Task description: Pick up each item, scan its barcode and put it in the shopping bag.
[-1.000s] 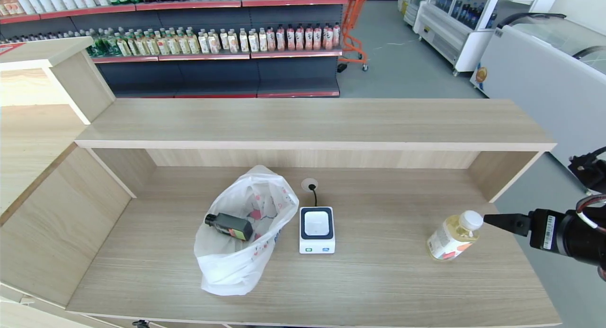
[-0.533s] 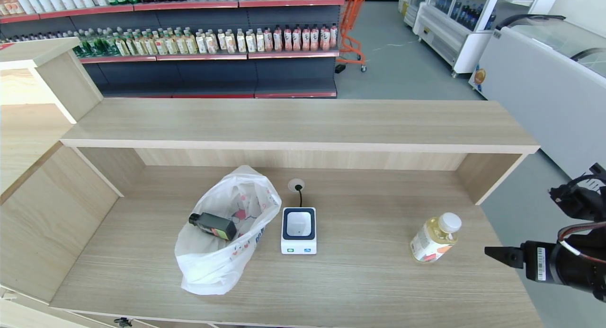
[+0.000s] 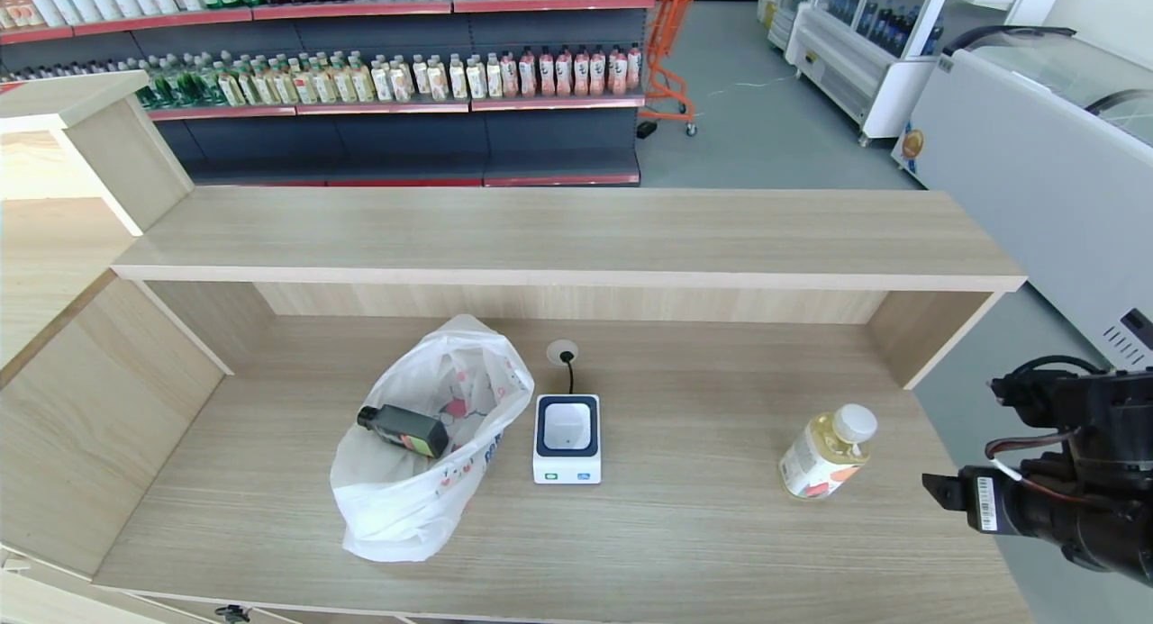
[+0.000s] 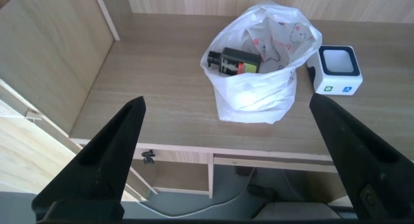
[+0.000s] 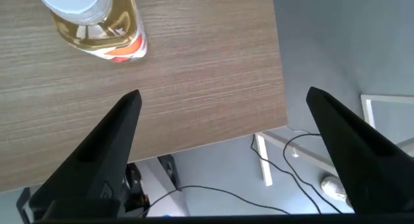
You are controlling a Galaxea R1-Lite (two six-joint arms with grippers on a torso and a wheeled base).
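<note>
Since the right gripper hung spread just off the counter edge, near the upright bottle, a careless sideways approach might have tipped the bottle before it closed.

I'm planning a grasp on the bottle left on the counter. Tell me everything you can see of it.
The bottle looks like clear plastic, filled nearly to the neck with pale yellow liquid and closed by a white screw cap. A white label with an orange-red patch wraps its lower body. It stands cap up near the right end of the wooden counter, touching nothing but that surface. The open right gripper hangs apart from it, near the counter's right edge.
</note>
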